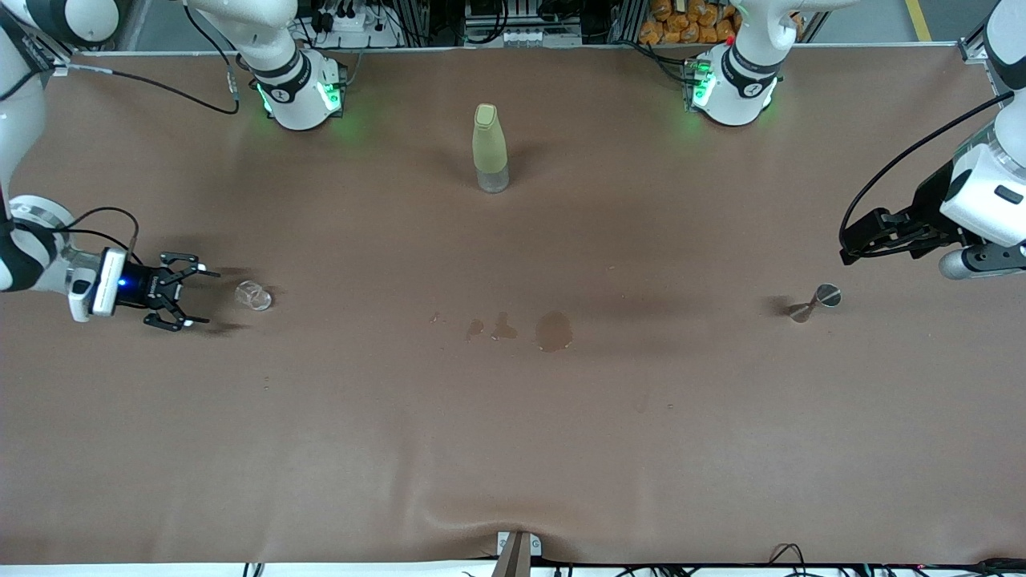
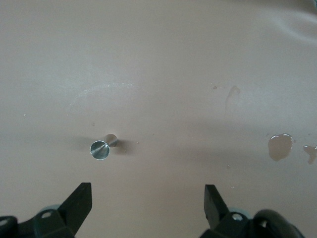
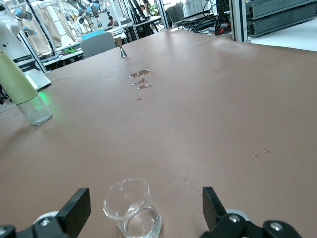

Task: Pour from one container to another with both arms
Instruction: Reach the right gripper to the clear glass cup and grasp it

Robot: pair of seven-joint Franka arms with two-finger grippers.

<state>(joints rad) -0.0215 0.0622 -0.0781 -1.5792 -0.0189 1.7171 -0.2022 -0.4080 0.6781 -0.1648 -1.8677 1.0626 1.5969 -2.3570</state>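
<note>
The right hand [image 1: 192,299] sits low over the counter [image 1: 513,417] at the right arm's end, black fingers spread wide and holding nothing, its opening facing the glass cup [image 1: 253,296] just beside the fingertips. In the right wrist view the cup [image 3: 132,207] stands upright between the two finger [image 3: 73,210] tips without touching either: clear glass, thick base, rim slightly flared.

The left hand [image 1: 851,243] hangs over the counter at the left arm's end, at about one o'clock from the steel jigger [image 1: 814,302]. Its fingers [image 2: 79,201] are also spread and empty. The jigger [image 2: 102,147] is shiny, two cones joined at a narrow waist, and looks tilted; whether it stands or lies cannot be told.

At twelve o'clock from the counter's middle stands a tall yellow-green bottle [image 1: 490,148], its bottom part clear. Wet patches [image 1: 553,330] darken the matte brown surface at mid-counter. Both arms are cut off at the frame edges.
</note>
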